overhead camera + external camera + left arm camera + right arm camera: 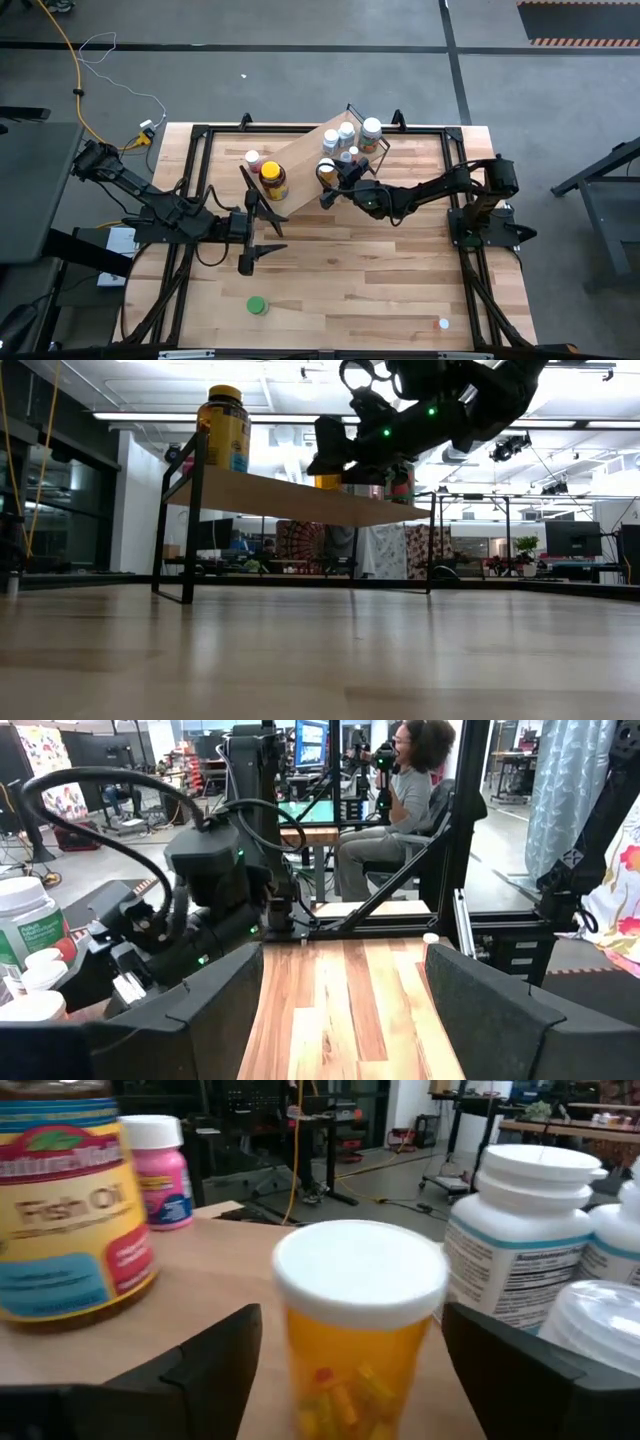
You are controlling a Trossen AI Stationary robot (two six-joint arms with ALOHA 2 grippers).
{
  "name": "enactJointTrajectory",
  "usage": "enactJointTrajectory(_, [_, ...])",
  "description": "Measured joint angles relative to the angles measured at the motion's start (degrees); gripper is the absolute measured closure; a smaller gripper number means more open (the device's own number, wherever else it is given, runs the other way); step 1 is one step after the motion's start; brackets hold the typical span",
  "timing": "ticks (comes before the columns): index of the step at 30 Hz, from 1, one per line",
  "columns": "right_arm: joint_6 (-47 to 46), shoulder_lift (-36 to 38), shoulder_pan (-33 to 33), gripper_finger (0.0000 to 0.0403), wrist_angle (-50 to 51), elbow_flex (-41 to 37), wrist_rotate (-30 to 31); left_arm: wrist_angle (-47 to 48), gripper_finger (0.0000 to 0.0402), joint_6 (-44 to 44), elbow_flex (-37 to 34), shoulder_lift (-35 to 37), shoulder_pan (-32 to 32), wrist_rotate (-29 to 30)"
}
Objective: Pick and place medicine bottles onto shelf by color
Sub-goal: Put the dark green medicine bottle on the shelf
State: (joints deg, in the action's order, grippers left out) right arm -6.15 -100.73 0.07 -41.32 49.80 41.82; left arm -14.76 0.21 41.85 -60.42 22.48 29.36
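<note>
Translucent orange vial [355, 1345], round white cap, seemingly pill-filled

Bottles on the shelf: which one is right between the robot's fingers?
The orange pill bottle with the white cap. It stands between the right gripper's open fingers; the fish oil jar and white bottles sit off to its sides.

**A:** What is the table [380, 300] made of?

**B:** Butcher-block wood, pale strips with a smooth, faintly shiny finish. The shelf [305, 155] is a lighter, matt wood board on thin black metal wire ends.

**A:** And the bottles?

**B:** Plastic. The orange vial [358, 1342] is translucent with a smooth white cap (capsules show through it). The fish oil jar [72, 1210] is glossy amber with a printed paper label. The white bottle [520, 1230] looks matt.

**A:** The gripper?

**B:** The right gripper [350, 1370] has dark, matt fingers.
</note>
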Motion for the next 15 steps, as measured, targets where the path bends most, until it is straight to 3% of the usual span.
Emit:
enactJointTrajectory(11, [6.9,2.1,4.2,0.0100,0.3,0.0,0.3,0.1,0.0131,-0.1,0.0,0.0,0.0,0.0])
enactJointTrajectory(15, [9.7,3.4,5.8,0.0100,2.7,0.1,5.6,0.1,0.0131,-0.2,0.0,0.0,0.0,0.0])
